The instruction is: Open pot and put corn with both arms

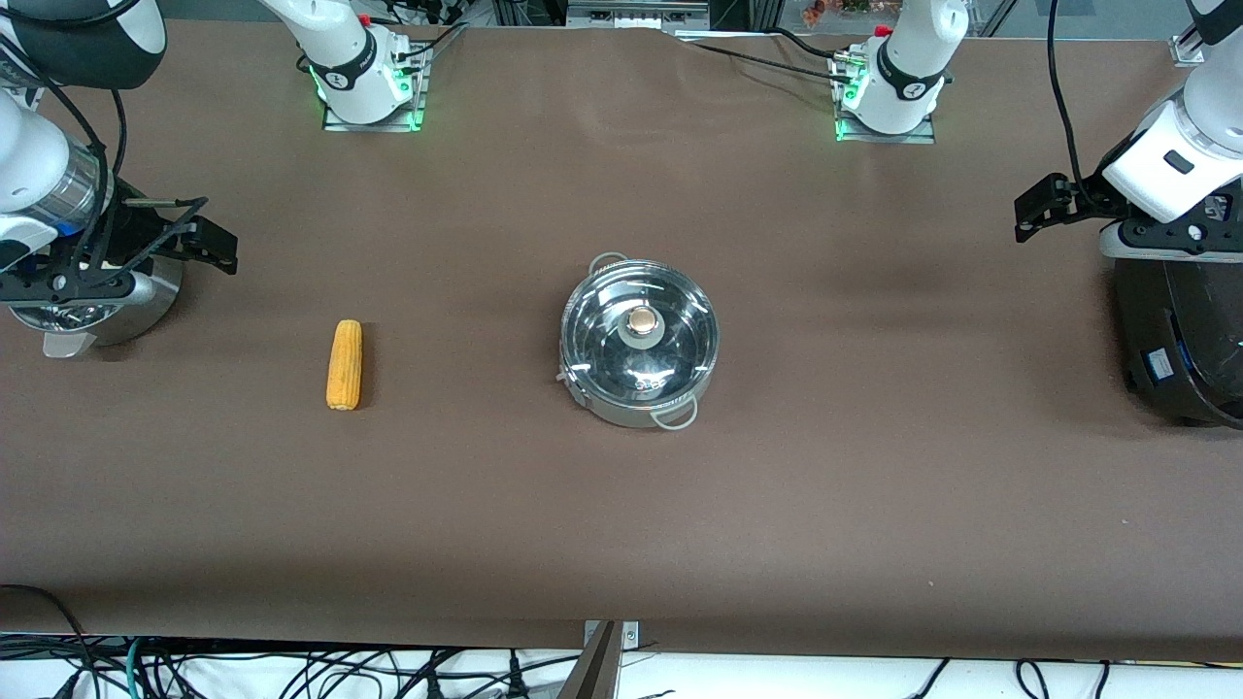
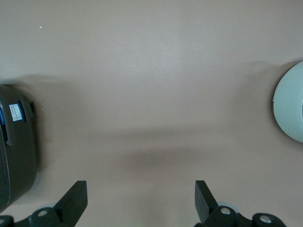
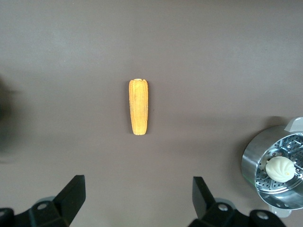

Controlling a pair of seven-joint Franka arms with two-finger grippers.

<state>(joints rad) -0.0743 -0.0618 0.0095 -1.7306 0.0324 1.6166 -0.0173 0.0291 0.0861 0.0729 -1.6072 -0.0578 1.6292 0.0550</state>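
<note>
The left pincer (image 2: 140, 201) hangs with its fingers spread wide and empty over bare bench (image 1: 874, 437) beside the black rice cooker (image 1: 1180, 340). The right pincer (image 3: 138, 198) is likewise spread and empty, up beside the steamer pot (image 3: 277, 165) holding a white bun (image 3: 280, 167). The corn (image 1: 344, 365) lies on the bench toward the right arm's end. The pot (image 1: 639, 340) sits mid-bench, glass lid (image 1: 631, 345) on.

No writing can be made out. The black rounded rice cooker (image 1: 1180, 340), at the right edge of the front view's frame, carries a small blue-and-white label (image 2: 15, 112) seen at the left edge of the left wrist view's frame; its print is too small to read. The arm collars bear markings just as illegible.
</note>
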